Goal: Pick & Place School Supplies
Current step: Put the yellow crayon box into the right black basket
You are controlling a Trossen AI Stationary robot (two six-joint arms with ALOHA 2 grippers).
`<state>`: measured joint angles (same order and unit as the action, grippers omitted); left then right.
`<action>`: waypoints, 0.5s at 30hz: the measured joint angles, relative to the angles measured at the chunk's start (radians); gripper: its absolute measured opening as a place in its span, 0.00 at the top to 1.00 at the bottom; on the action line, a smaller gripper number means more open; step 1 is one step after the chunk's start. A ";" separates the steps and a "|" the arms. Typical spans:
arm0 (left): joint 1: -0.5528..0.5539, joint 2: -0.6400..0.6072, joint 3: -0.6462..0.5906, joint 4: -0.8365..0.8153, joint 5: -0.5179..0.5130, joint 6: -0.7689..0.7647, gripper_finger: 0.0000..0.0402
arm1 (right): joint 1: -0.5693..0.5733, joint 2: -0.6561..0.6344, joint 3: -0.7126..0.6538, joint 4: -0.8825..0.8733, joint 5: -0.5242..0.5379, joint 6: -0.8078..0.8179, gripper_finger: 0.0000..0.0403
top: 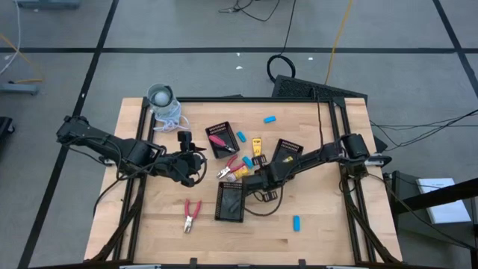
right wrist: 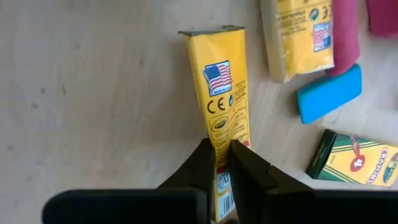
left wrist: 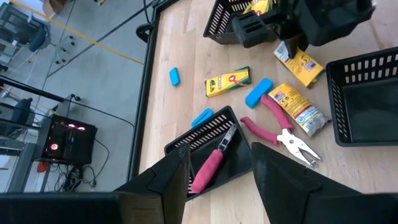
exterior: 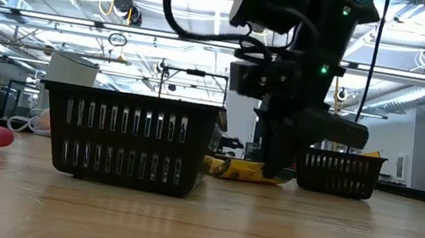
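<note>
**Right Gripper Clamped on a Yellow Crayon Box, Left Partly Open**

While waiting over the left half of the light wooden table (top: 149, 217), left gripper (top: 196, 161) partly open with nothing between its dark fingers (left wrist: 171, 180). Just ahead of it, a black slotted plastic tray (left wrist: 233, 165) holding one red-handled pair of pliers (left wrist: 211, 163), with a light-blue oblong eraser (left wrist: 201, 117) leaning at the tray's outer wall. Near the front left of the table, a second red-handled pair of pliers (top: 192, 214) lying alone on the wood. At the back left corner, a grey-white round cup (top: 160, 96).

Around mid-table, a third red-handled pair of pliers (left wrist: 280, 129) touching a yellow rectangular crayon box (left wrist: 297, 109), a light-blue eraser (left wrist: 258, 93) just beside both, and a yellow-and-green crayon box (left wrist: 227, 81) lying flat near them.

Right of that cluster, right gripper (right wrist: 222, 155) pinched shut on the narrow edge of a yellow crayon box (right wrist: 225, 99), low at the table between an empty black slotted tray (top: 231, 202) and another black tray (top: 287, 152). Farther right and well apart, one light-blue eraser (top: 269, 119) near the back and another (top: 296, 222) near the front.
</note>
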<state>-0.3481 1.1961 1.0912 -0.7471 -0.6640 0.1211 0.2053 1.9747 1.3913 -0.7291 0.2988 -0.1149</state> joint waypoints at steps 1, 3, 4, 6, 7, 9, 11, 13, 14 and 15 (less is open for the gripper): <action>0.000 0.000 0.000 -0.001 0.000 0.000 0.56 | 0.004 -0.011 -0.001 -0.004 0.013 0.001 0.94; 0.000 0.000 0.000 -0.002 0.000 0.000 0.56 | 0.007 -0.033 -0.001 0.004 0.041 0.002 0.94; 0.000 0.000 0.000 -0.004 0.000 0.000 0.56 | 0.007 -0.044 0.001 0.009 0.054 0.002 0.94; 0.000 0.000 0.000 -0.004 0.000 -0.001 0.56 | 0.005 -0.063 0.001 0.014 0.064 -0.003 0.94; 0.000 0.000 0.000 -0.004 0.000 -0.001 0.56 | 0.003 -0.070 0.001 0.020 0.069 -0.006 0.94; 0.000 0.000 0.000 -0.004 0.000 -0.002 0.56 | -0.004 -0.078 0.008 0.019 0.095 -0.021 0.94; 0.000 0.000 0.000 -0.004 0.000 -0.002 0.56 | -0.011 -0.087 0.013 0.002 0.127 -0.040 0.94; 0.000 0.000 0.000 -0.004 0.000 -0.006 0.56 | -0.022 -0.089 0.032 -0.024 0.164 -0.059 0.94; 0.000 0.000 0.000 -0.005 0.000 -0.008 0.56 | -0.028 -0.089 0.046 -0.043 0.175 -0.067 0.94; 0.000 0.000 0.000 -0.005 0.000 -0.009 0.56 | -0.034 -0.089 0.059 -0.063 0.185 -0.070 0.94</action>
<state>-0.3482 1.1964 1.0912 -0.7521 -0.6640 0.1121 0.1710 1.8854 1.4500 -0.7924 0.4835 -0.1852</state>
